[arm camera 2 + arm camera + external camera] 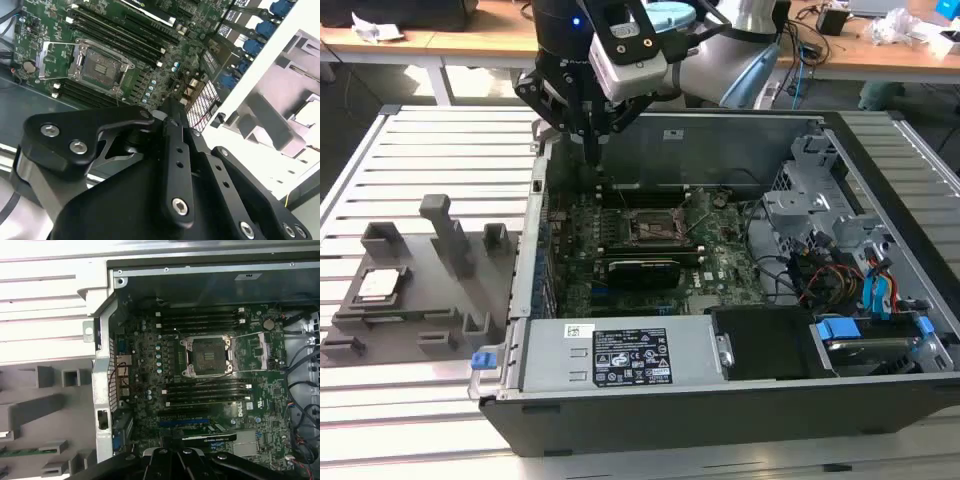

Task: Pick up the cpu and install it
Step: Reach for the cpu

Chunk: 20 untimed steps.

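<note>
The gripper hangs over the open computer case. In the exterior view it is above the motherboard's corner, at about 11 o'clock of the socket. Its fingers are pressed together to a point and carry nothing; the second wrist view shows them meeting above the board. The cpu lies flat, silver top up, in a recess of the grey fixture on the slatted bench. It is outside the case, at about 8 o'clock of the socket and well apart from the gripper. In both wrist views the socket's dark centre is exposed, with its metal frame around it.
</note>
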{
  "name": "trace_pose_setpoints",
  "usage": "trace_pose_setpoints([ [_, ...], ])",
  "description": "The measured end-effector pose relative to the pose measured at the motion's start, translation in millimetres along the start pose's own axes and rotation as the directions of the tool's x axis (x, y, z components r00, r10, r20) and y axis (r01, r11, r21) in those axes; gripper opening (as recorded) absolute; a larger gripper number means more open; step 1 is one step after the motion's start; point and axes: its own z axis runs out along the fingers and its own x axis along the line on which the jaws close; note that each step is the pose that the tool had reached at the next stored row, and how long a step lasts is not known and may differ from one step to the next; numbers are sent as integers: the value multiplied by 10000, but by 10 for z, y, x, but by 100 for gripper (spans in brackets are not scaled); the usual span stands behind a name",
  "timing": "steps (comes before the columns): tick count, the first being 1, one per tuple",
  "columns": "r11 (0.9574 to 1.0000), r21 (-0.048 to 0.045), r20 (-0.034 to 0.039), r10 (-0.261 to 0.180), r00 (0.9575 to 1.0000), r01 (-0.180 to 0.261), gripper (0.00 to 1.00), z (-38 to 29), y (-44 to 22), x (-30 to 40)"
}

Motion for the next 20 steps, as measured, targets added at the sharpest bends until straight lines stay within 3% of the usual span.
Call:
trace_pose_setpoints([
  [9, 10000, -1, 0, 1, 10000, -1, 11, -5, -15, 203],
  [18, 10000, 0, -1, 0, 10000, 0, 11, -9, -25, 338],
  [20, 10000, 0, 0, 1, 10000, -1, 11, -11, -31, 424],
])
